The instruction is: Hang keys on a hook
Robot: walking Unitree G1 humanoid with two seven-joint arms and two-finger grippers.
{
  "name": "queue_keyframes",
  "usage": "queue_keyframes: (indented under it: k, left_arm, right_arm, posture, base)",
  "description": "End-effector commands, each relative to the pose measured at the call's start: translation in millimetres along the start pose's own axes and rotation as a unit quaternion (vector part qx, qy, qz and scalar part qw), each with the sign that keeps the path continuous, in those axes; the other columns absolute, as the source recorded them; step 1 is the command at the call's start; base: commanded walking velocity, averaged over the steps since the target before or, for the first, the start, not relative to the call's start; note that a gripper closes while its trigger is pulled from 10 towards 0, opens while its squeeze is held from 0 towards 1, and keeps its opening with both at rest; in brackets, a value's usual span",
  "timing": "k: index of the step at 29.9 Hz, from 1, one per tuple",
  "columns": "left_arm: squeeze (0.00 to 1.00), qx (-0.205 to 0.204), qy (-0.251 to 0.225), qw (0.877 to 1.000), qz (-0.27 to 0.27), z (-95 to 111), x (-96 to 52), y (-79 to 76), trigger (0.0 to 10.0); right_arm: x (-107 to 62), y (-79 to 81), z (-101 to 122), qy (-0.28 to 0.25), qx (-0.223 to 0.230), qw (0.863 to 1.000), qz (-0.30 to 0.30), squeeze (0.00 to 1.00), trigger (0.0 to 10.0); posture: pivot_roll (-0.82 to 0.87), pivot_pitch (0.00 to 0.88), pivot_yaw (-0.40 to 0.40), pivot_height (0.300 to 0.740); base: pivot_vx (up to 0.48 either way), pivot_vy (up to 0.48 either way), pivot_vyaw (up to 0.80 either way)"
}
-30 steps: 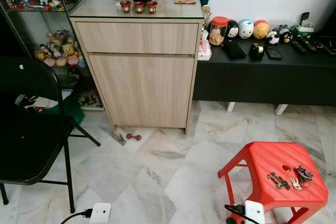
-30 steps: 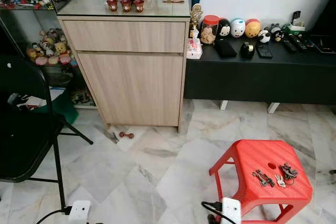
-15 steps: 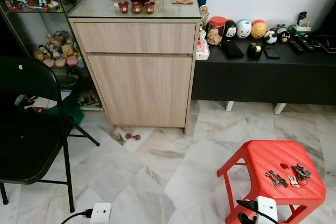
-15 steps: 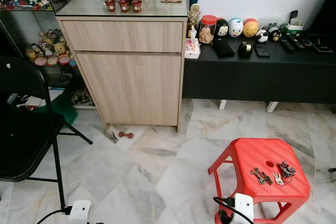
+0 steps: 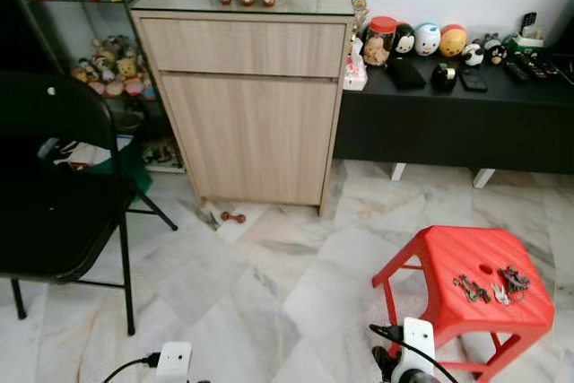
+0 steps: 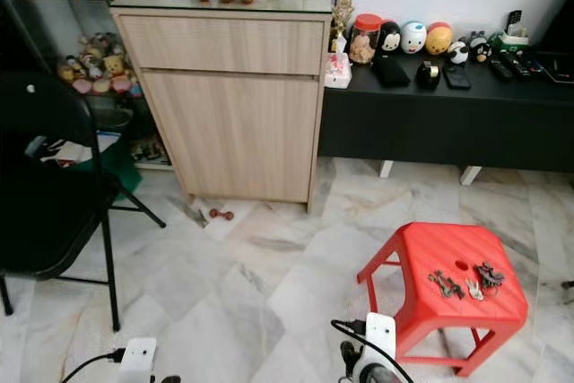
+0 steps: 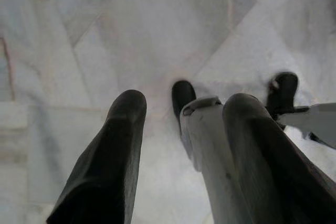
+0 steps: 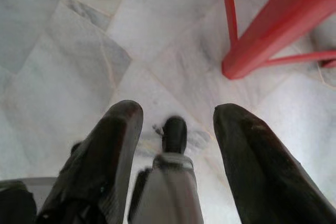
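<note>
Marble floor [image 5: 269, 284] fronts a wooden cabinet [image 5: 251, 105] and a low black counter [image 5: 448, 118] carrying jars and small figures; a black folding chair [image 5: 54, 195] stands on the robot's left. Red plastic stool [image 5: 475, 275], ahead on the right, bears the keys [image 5: 489, 286]: two small bunches lying flat on the seat, close together, near its central hole. No hook can be made out.

Left tool [image 7: 178, 129] and right tool [image 8: 176, 129] both hang low over the floor, fingers spread wide and empty. The right tool is near the stool's leg, well below the seat.

Handling, as a judgement: the keys are light, rigid metal, loosely linked on rings, so a bunch will dangle and swing once lifted. Lying flat on smooth plastic, they may slide under a finger. The best hold is likely the ring or the thickest cluster of a bunch, pinched from above, leaving the ring free for the hook.
</note>
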State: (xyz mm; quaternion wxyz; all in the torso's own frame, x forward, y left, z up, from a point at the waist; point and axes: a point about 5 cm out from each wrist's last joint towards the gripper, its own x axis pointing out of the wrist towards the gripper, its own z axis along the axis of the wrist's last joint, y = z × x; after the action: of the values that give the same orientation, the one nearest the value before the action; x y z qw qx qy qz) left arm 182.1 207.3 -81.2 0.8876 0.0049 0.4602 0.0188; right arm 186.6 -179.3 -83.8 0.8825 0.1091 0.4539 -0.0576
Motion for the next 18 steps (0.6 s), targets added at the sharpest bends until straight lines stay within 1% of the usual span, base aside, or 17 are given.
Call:
queue_keyframes:
  k: [1,3,11,15,18]
  left_arm:
    - [0.0,-0.002,0.01,1.0,-0.002,-7.6,-1.0,-2.1,10.0]
    - [0.0,0.006,0.012,1.0,-0.002,-7.9,-1.0,-2.1,10.0]
    - [0.0,0.009,0.013,1.0,-0.004,-9.1,-1.1,-3.1,10.0]
    - [0.0,0.021,0.013,1.0,-0.006,-9.1,-1.2,-3.1,10.0]
    - [0.0,0.018,0.014,1.0,-0.003,-9.5,-1.3,-2.6,10.0]
  right_arm:
    - [0.1,-4.0,3.8,-0.002,0.003,1.0,-0.004,0.0,10.0]
    - [-0.2,-5.5,3.6,-0.002,0.003,1.0,-0.004,0.0,10.0]
    - [-0.4,-7.0,3.8,-0.003,0.003,1.0,-0.005,0.0,10.0]
    - [-0.5,-7.6,4.3,-0.004,0.004,1.0,-0.005,0.0,10.0]
    - [-0.5,-8.1,4.3,-0.004,0.005,1.0,-0.007,0.0,10.0]
  posture:
    - [0.1,0.036,-0.023,0.74]
    - [0.1,0.036,-0.023,0.74]
    - [0.1,0.041,-0.025,0.74]
    - [0.1,0.043,-0.024,0.74]
    - [0.1,0.044,-0.025,0.74]
  base:
    - [0.0,0.0,0.0]
    - [0.0,0.0,0.0]
    - [0.0,0.0,0.0]
    - [0.0,0.0,0.0]
    - [0.0,-0.325,0.0]
